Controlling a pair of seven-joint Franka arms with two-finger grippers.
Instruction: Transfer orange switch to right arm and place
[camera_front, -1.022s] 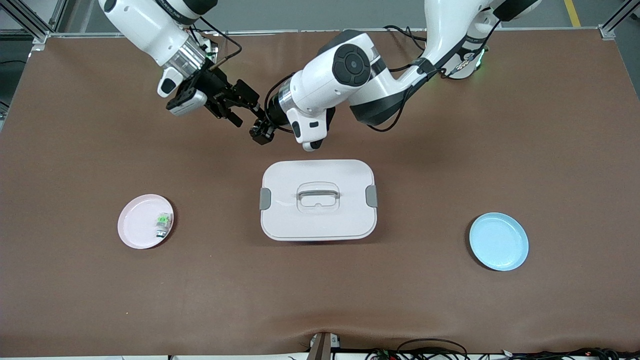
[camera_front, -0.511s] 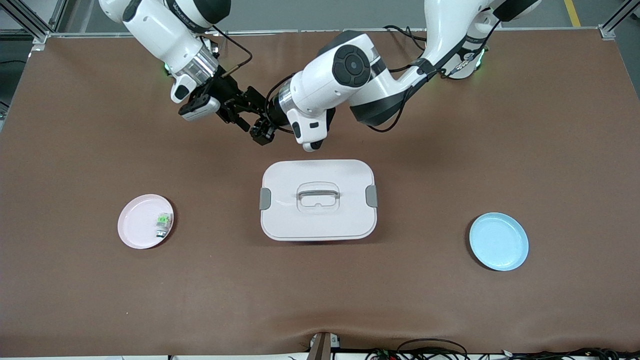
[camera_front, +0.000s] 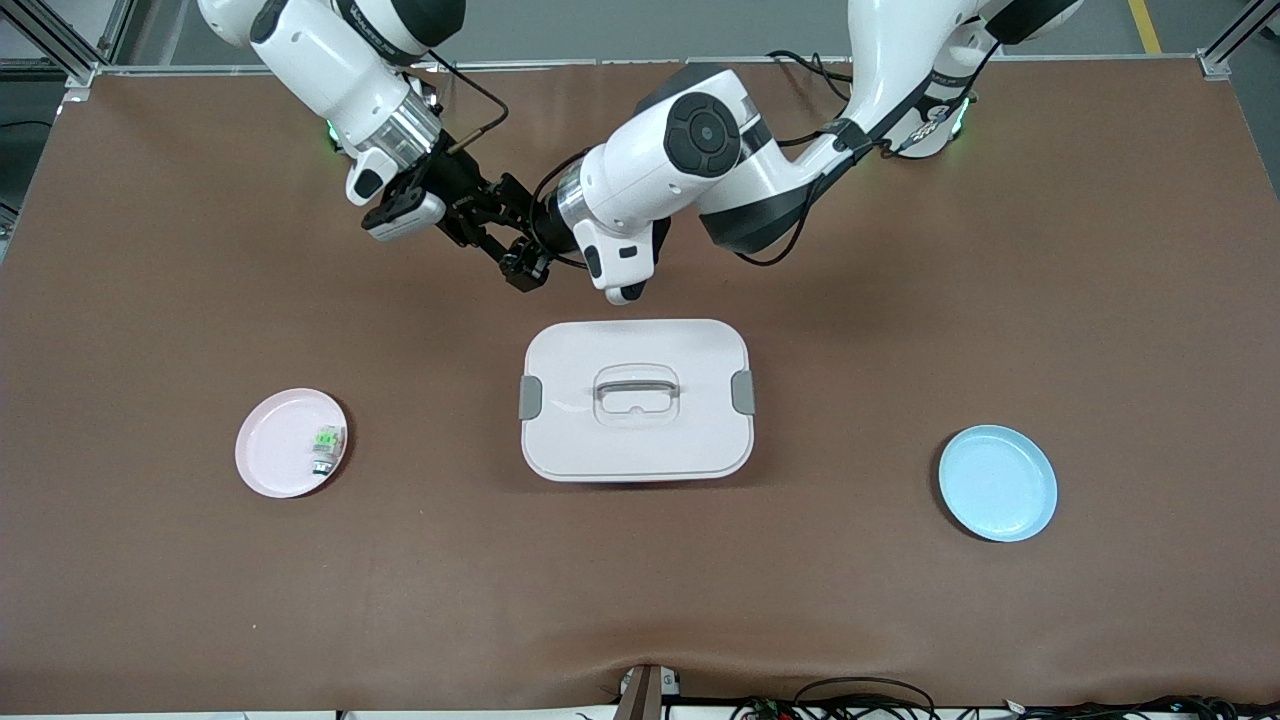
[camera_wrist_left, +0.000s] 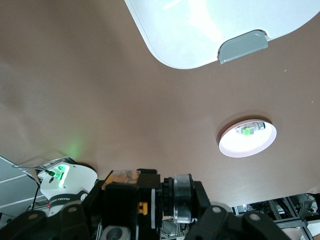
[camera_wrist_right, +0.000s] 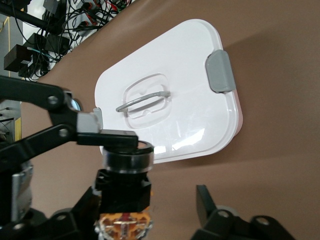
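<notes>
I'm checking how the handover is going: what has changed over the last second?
The right gripper moved in toward the left gripper, above the bare table, and its fingers now reach the orange switch that the left gripper keeps holding. The left arm barely moved. The white box, the pink plate with the green switch and the blue plate stayed put.

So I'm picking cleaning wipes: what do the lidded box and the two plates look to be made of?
The lidded box looks like glossy white moulded plastic: it shows light glare, with matte grey clips. The pink plate and blue plate look like smooth plastic, possibly melamine, in even pastel colour with soft sheen.
</notes>
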